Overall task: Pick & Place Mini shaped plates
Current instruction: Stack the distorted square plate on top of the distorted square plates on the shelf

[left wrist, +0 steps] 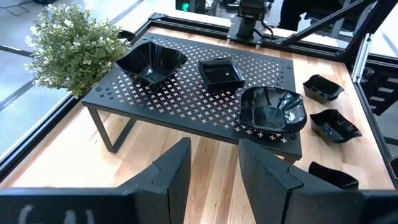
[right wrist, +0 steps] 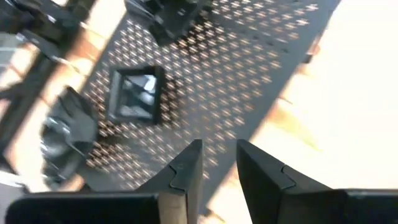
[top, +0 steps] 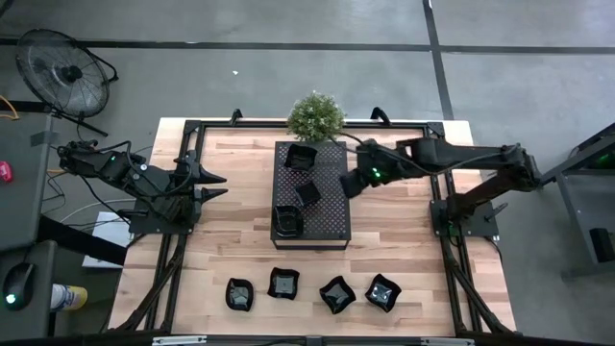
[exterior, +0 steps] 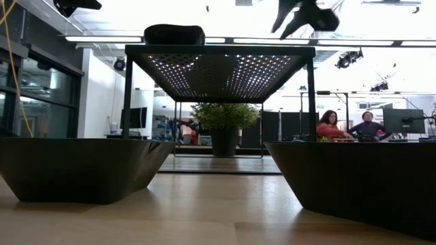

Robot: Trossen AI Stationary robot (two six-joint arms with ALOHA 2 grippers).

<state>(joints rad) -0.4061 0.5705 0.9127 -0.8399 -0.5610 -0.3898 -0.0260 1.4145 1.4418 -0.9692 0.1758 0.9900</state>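
Overhead, I saw my right gripper (top: 349,183) hanging above the right edge of the perforated tray (top: 332,216), near its middle; from its wrist camera its fingers (right wrist: 186,171) stood a narrow gap apart with nothing between them. My left gripper (top: 213,185) waited over the bare wood to the left of the tray, well apart from it, its fingers (left wrist: 171,174) likewise parted a little and gripping nothing.

Three mini plates sat on the tray: a wavy-rimmed one (top: 302,156) at the far end just beside the potted plant (top: 315,116), a small square one (top: 307,193) near the middle, and a round crinkled one (top: 287,220) at the near left corner. The left wrist camera showed the same three, the wavy dish (left wrist: 150,61), the square dish (left wrist: 221,73) and the crinkled bowl (left wrist: 272,110), all resting flat on the raised tray and apart from one another.

Four more mini plates lay in a row on the table (top: 404,240) in front of the tray, from left to right (top: 238,294), (top: 283,284), (top: 337,294) and (top: 382,293), none touching its neighbour.

Across the table at board height, I saw two people seated at desks (exterior: 329,126) in the room behind.
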